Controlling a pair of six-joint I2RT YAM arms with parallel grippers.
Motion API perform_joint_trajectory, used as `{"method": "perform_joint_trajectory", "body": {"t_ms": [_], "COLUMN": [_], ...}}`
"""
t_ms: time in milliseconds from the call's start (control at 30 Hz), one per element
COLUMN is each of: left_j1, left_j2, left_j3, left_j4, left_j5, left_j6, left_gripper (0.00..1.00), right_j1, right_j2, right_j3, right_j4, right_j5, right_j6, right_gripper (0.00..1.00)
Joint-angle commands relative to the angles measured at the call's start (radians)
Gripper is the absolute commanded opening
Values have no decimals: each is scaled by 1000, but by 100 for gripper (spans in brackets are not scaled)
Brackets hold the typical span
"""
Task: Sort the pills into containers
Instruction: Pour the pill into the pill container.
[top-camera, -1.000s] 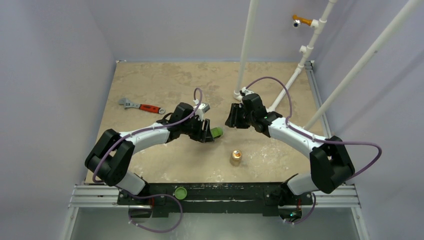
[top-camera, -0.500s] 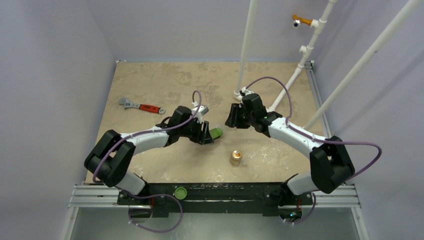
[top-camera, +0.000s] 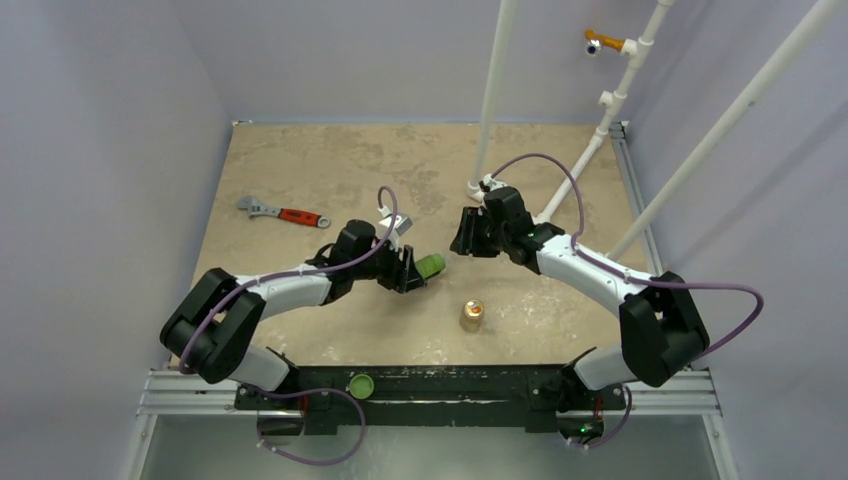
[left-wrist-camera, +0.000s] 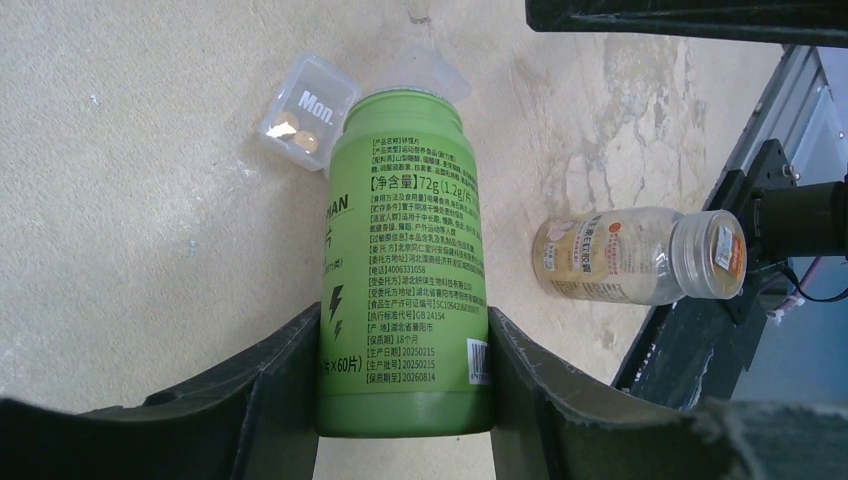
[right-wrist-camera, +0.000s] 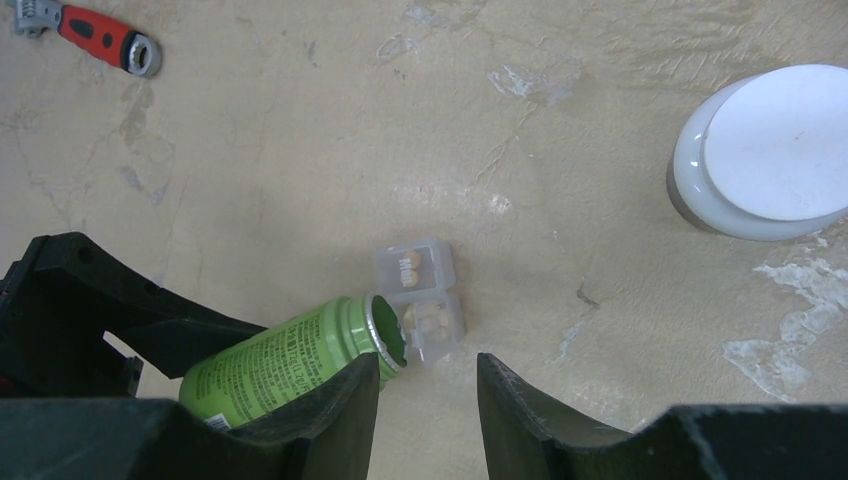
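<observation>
Plainly, the left gripper (top-camera: 409, 269) is pinching the green bottle (left-wrist-camera: 405, 270) by its lower body, one finger on each side. The bottle is tipped nearly flat, its uncapped mouth pointing to 2 o'clock in the top view. In the right wrist view the mouth sits at the edge of the case (right-wrist-camera: 425, 298), which lies open on the table (top-camera: 300, 160) at the mouth's 2 o'clock. Whether they touch I cannot tell. A few pills (right-wrist-camera: 409, 262) lie in both halves of the case.

The right gripper (right-wrist-camera: 428, 372) hangs above the case with its fingers spread and nothing between them.

A tan bottle (top-camera: 471, 314) stands at 5 o'clock from the green bottle, well apart. A white-capped bottle (right-wrist-camera: 765, 150) stands at 2 o'clock from the case in the right wrist view. A wrench (top-camera: 283, 213) lies at 10 o'clock from the left gripper. A green cap (top-camera: 360, 384) rests on the rail at the near edge.
</observation>
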Motion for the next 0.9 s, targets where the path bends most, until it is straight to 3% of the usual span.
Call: {"method": "perform_joint_trajectory", "body": {"t_ms": [0, 400, 700, 867], "left_j1": [9, 9, 9, 9], "left_j2": [-41, -51, -143, -272], "left_j3": [-28, -123, -205, -228], "left_j4": [134, 305, 411, 393], "left_j5": [3, -1, -41, -84], "left_j6": [-1, -1, 14, 10], "left_gripper": [0, 0, 0, 0], "right_j1": [-1, -1, 0, 0], "right_j2": [4, -10, -31, -63], "right_j3": [47, 61, 65, 84], "right_j4": [5, -14, -29, -58], "right_j5": [4, 4, 14, 38], "right_j6": [-17, -21, -8, 4], "right_gripper": [41, 41, 40, 40]}}
